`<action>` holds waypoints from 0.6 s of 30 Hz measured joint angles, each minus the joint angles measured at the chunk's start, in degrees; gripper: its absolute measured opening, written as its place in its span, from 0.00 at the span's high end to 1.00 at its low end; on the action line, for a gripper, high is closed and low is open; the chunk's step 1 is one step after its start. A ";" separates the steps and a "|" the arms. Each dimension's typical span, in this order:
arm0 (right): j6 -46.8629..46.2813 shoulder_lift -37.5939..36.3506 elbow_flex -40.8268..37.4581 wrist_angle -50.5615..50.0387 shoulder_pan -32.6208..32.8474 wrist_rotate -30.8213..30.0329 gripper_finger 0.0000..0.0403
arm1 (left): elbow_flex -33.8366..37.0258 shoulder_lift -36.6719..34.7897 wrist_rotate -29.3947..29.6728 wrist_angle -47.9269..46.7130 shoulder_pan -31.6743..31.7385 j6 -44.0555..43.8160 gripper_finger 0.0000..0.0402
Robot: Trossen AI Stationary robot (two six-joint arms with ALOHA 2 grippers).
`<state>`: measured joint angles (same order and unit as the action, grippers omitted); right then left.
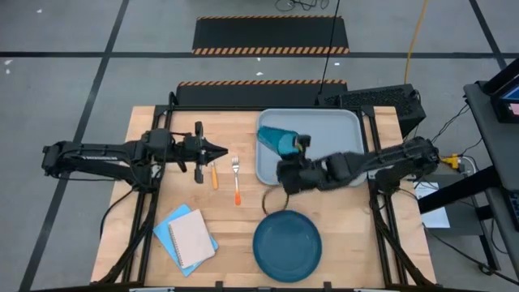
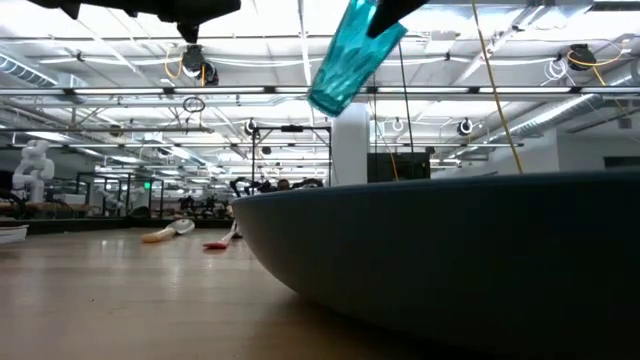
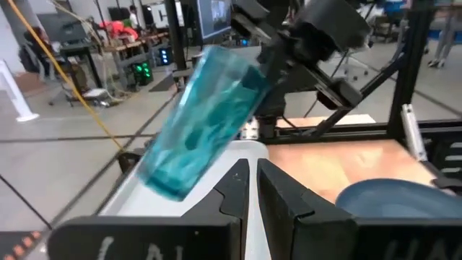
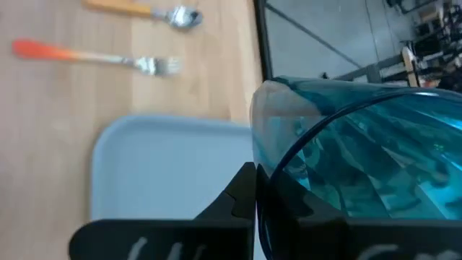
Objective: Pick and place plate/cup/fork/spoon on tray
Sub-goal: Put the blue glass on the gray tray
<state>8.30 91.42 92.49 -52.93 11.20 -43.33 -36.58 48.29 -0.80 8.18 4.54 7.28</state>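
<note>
right gripper (image 1: 298, 146) clamped on cup (image 1: 280, 141), tilted, held over tray (image 1: 345, 122) near its left edge | left gripper (image 1: 220, 151) closed, empty, waiting above spoon (image 1: 212, 174) | risk: tilted release, cup tips or rolls off tray rim | plate (image 1: 287, 246) at tabletop's front edge

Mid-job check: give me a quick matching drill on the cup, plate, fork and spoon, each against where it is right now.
Things:
1. cup
2. plate
3. fork
4. spoon

Places:
A. on the table's near edge, in front of the tray
B. on the bare wood, nearest the waiting left hand
C. tilted in the air over the tray, held by the right hand
D. on the wood between the spoon and the tray

Pairs: 1-C, 2-A, 3-D, 4-B
</note>
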 joint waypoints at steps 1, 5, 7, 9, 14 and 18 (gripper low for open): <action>2.10 -0.16 0.02 1.85 -1.66 0.59 1.00 | 0.00 -0.27 0.53 -0.24 0.00 0.35 0.92; 7.84 -0.29 0.02 6.76 -9.19 6.57 1.00 | -0.07 -0.78 1.32 -2.89 0.00 0.51 0.92; 8.73 -0.29 0.02 8.36 -13.21 11.20 1.00 | -0.07 -0.78 1.32 -4.14 0.00 0.54 0.92; 9.25 -0.29 0.01 9.42 -17.05 15.07 1.00 | -0.07 -0.84 1.33 -5.94 0.00 0.54 0.92; 9.99 -0.29 0.00 12.90 -25.20 25.49 1.00 | -0.07 -0.82 1.34 -7.42 0.04 0.74 0.92; 9.97 -0.27 0.00 14.71 -30.07 30.55 1.00 | -0.07 -0.82 1.89 -7.62 0.11 1.85 0.92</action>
<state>18.28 91.15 92.49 -38.22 -18.87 -12.77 -36.64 47.46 1.09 0.56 4.64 9.12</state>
